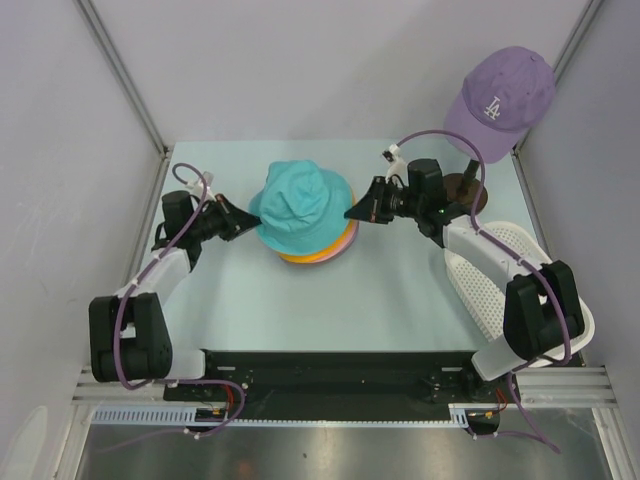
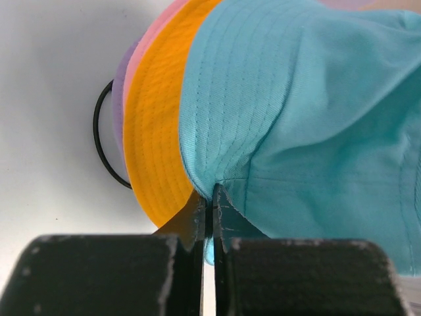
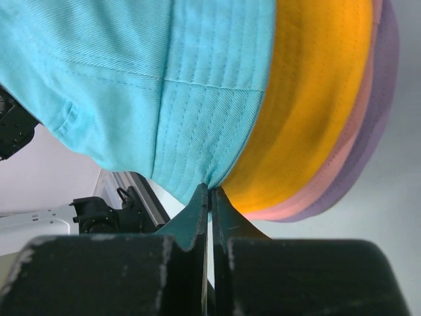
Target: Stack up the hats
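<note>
White links, blk joints, purple cables on left arm (image 1: 165, 268) & right arm (image 1: 482, 246) at table's (image 1: 400, 300) near edge; blk wedge fingers (image 2: 193, 222).

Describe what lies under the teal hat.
Under the teal hat, brim edges of an orange hat, a pink hat and a lavender hat peek out, in that order downward. Their crowns are covered, so anything inside them cannot be seen.

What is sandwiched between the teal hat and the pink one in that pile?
The orange hat: its brim shows between the teal hat and the pink hat in both wrist views.
</note>
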Robot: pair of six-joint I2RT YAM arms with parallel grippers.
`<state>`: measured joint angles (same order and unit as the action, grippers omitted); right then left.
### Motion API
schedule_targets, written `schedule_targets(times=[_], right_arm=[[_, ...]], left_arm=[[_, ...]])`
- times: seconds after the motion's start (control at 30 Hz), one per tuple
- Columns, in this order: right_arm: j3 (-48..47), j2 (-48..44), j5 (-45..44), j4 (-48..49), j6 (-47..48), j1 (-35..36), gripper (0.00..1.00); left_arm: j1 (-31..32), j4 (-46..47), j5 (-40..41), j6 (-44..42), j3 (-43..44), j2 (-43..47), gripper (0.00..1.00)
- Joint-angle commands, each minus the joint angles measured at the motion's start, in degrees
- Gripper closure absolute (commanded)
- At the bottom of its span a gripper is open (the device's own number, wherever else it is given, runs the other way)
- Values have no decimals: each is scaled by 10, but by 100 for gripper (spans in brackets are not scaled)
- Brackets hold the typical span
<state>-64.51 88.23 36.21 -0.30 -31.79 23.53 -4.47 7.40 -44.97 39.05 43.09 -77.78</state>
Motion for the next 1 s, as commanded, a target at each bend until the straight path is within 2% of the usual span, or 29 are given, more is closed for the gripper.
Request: schedule_targets(times=[0.0,0.27,0.4,0.5,0.63,0.73,0.77,0.83,0.87,0.97], right_arm=[[15,11,-35,-41,22,-9,100],[57,31,-98,-37,2,-10,100],[76,32,-128,-39,-1,-11,100],[76,30,-138,-53,5,-10,100],[47,11,-127,-82,31,2,100],[7,-20,-112,-117,43,3,86],[-8,-26,-108,-133,45,1,75],[-39,-40,-101,-153,52,-3,66],[-76,-42,-102,-169,59,-5,54],[-139,-35,-98,-174,64,-12,43]], left_arm=[[-4,24,5,-5,14,-30,100],[-1,-7,44,-30,11,-73,100],[15,-44,85,-73,18,-99,100],[31,-104,124,-110,46,-127,100],[39,-111,130,-113,89,-133,100],[39,-119,120,-109,133,-135,100],[39,-130,118,-114,146,-139,100],[39,-142,118,-118,176,-143,100],[39,-150,117,-125,185,-146,99],[39,-162,118,-136,215,-159,95]])
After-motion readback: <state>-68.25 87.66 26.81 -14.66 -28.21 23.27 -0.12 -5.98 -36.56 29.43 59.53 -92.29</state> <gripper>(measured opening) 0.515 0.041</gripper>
